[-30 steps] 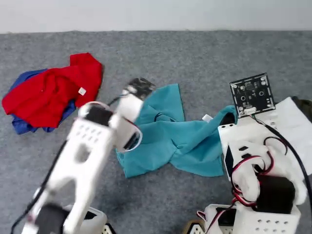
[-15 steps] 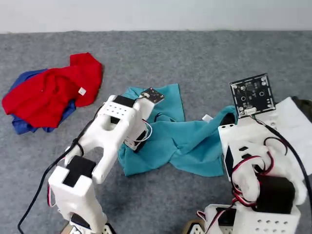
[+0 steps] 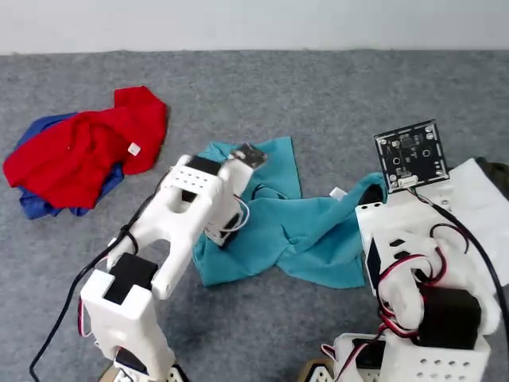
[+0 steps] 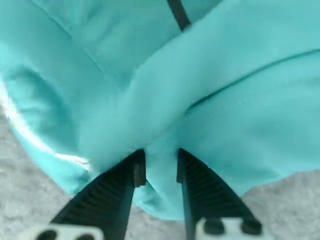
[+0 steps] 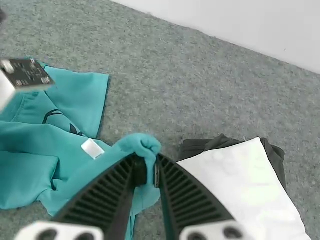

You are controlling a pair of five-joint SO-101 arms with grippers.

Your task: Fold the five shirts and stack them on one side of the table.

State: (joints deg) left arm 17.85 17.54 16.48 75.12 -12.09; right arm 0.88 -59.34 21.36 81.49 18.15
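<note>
Teal shirt [image 3: 278, 231] is lying crumpled in the middle of the table [image 3: 334, 103], between the red shirt [image 3: 79, 151] and the white shirt [image 5: 235, 185]. My left pincer [image 4: 156, 167] is down at it, still part open, and my right pincer [image 5: 146, 172] is pinching its bunched corner.

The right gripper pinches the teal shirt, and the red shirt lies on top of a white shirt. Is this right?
Not quite. The red shirt lies on top of a blue shirt, not a white one, as the high view shows. The right gripper does pinch the teal shirt.
</note>
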